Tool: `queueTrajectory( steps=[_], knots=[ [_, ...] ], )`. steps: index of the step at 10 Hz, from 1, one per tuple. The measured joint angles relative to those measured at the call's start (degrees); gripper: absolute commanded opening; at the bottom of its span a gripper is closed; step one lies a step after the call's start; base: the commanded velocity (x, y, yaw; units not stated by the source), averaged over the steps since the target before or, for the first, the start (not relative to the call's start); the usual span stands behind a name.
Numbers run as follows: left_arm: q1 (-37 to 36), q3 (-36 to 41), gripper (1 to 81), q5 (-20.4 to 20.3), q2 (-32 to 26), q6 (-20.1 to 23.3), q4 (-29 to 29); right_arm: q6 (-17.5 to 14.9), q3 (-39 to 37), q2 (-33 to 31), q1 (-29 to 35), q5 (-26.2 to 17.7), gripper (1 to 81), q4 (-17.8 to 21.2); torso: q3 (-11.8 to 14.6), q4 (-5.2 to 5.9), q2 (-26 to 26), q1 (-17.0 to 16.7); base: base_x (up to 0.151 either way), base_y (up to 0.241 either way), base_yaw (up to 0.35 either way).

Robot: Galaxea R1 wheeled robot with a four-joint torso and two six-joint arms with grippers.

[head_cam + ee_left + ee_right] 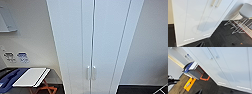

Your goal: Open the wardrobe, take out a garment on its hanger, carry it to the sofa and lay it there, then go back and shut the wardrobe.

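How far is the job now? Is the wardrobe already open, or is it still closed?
Nothing looks done yet. The wardrobe is closed: both doors meet at the middle seam, and the two small white handles sit side by side, untouched. In hand: the robot faces the doors from close by. Left: opening it, taking out the garment, laying it on the sofa, closing the wardrobe.
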Motion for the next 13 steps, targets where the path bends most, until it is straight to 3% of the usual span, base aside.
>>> queueTrajectory(
  steps=[3,5,9,13],
  knots=[
    [-10.3,0.4,81.1,6.4,0.4,-0.1,-3.1,2.4,0.5,2.0,9.7,-3.9,81.1,0.4,-0.1,0.0,0.0,0.0,0.0,0.0,0.0],
    [-17.4,-1.0,81.1,11.4,4.0,-0.2,-5.7,4.5,-1.7,6.7,15.3,-7.3,81.1,0.5,-0.1,0.0,0.1,0.1,0.0,0.0,0.0],
    [-23.2,-11.8,81.1,18.5,12.4,-0.3,-9.6,6.9,-10.5,16.3,18.5,-11.3,81.1,0.6,-0.2,0.0,0.1,0.2,0.0,0.0,0.0],
    [-27.0,-19.8,81.1,20.8,21.6,-0.4,-13.0,8.6,-19.1,26.4,21.1,-13.5,81.1,0.6,-0.2,0.0,0.2,0.2,0.0,0.0,0.0]
  ],
)
